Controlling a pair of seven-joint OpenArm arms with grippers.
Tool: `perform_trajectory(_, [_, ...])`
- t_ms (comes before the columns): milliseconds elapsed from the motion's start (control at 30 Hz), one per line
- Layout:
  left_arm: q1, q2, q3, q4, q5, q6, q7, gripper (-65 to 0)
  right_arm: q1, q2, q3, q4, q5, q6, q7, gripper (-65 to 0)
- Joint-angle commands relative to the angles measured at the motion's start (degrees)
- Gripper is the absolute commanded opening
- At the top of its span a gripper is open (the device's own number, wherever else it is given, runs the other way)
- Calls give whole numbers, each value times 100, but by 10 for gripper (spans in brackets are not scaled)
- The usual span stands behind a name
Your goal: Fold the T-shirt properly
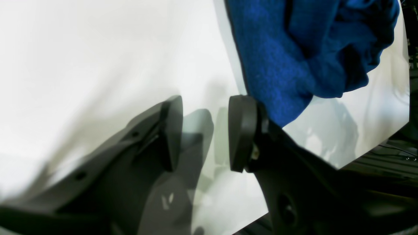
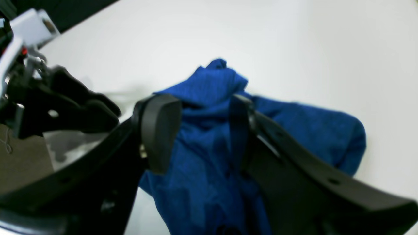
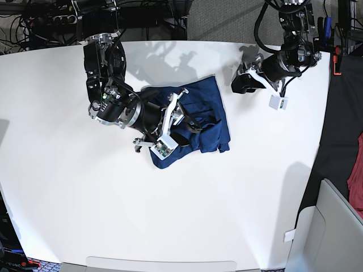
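Right gripper (image 3: 190, 126) sat over the left and middle of the T-shirt (image 3: 212, 107), jaws standing apart with blue cloth bulging between the pads and nothing pinched. T-shirt itself lay bunched and crumpled on the white table (image 3: 68, 187), roughly mid-table toward the far edge, one flat panel at its right side and loose folds heaped beneath the right arm. No neat fold yet; judged early in the task, with the garment wanting to be spread before any crease could be set. Left gripper (image 3: 243, 84) hung just right of the T-shirt's far corner, clear of the cloth, jaws open and empty over bare table.

Best handled, by this reading, by lifting off the heap, picking one clear edge or hem at the T-shirt's left side rather than a wad of layers, and pinching a single thickness. Matching corner on the right to be taken likewise, then both drawn apart gently to flatten. Thin knit likely to drag and bunch if pulled fast.
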Motion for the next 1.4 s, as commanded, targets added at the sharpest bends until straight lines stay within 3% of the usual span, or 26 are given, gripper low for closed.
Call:
perform_trajectory(0, [-50,-51,-33,90,-100,-34,-65,-421,160,-24,169,23,-79,-18,159,-395])
perform_trajectory(167, [-50,-51,-33,90,-100,-34,-65,-421,256,-297,1250,-294,-800,-18,167,-397])
perform_trajectory(333, [-50,-51,-15,81,-100,-34,-65,-421,441,-411,2182,-734,-888,-18,167,-396])
perform_trajectory(433, [-50,-42,11,81,-100,-34,-65,-421,722,-429,2367,-1349,-888,-18,211,-396])
perform_trajectory(600, [-50,-42,11,81,-100,-34,-65,-421,1206,-464,2393,-2439,-888,-18,959,-396])
perform_trajectory(967, [-50,-42,-24,81,-100,-34,-65,-421,2102,-649,2525,-4523,-897,-18,1381,-399])
perform_trajectory(1033, [-50,-42,-24,81,-100,-34,-65,-421,2120,-657,2516,-4628,-897,-18,1249,-447])
perform_trajectory(1167, [-50,-42,-24,81,-100,-34,-65,-421,2120,-666,2507,-4619,-897,-18,897,-643])
perform_trajectory(1267, [-50,-42,-24,81,-100,-34,-65,-421,2085,-649,2525,-4461,-668,-18,712,-633])
perform_trajectory(1367, [-50,-42,-24,81,-100,-34,-65,-421,1847,-613,2507,-3837,27,-18,396,-634])
